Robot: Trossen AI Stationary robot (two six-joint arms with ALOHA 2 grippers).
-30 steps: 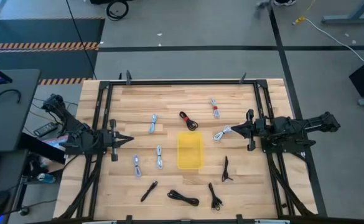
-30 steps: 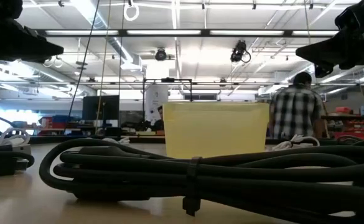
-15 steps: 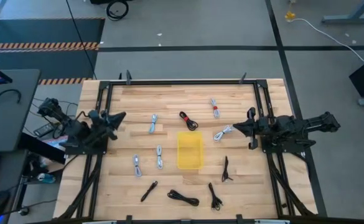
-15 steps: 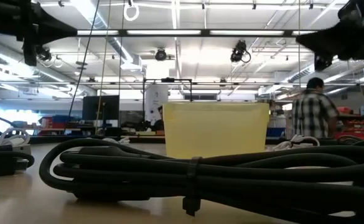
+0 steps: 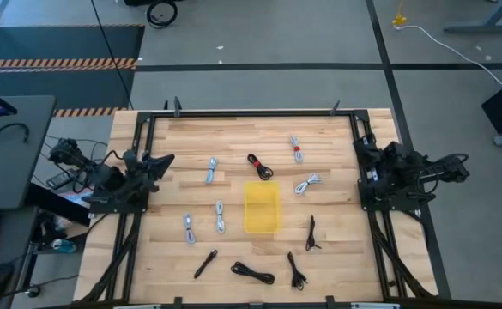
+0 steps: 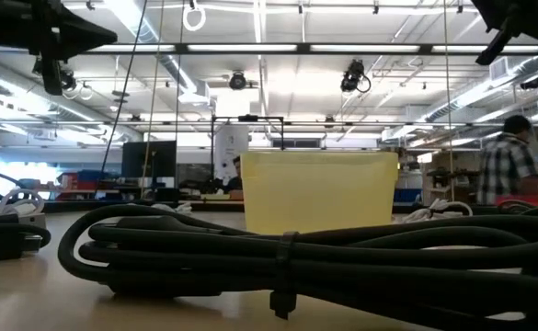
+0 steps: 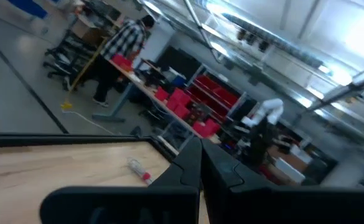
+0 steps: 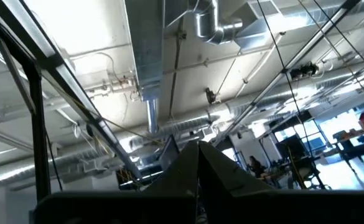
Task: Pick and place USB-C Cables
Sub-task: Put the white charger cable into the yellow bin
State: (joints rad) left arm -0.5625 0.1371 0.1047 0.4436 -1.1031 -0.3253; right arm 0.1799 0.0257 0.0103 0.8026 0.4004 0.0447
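Observation:
Several short bundled USB-C cables lie flat on the wooden table: light grey ones, one with a red tie, and black ones. A black bundle fills the low view's foreground. My left gripper hangs shut at the table's left side, well clear of the cables. My right gripper is shut at the right side, tipped upward toward the ceiling, holding nothing.
A translucent yellow bin stands mid-table among the cables. A black metal frame runs round the table's edges. A person in a plaid shirt stands in the room beyond the table.
My left gripper has swung toward the table's far edge, risen and rolled, staying shut. My right gripper has tipped its fingers upward and drawn back toward the table's right edge, staying shut. No cable has moved. The person behind has walked to the right.

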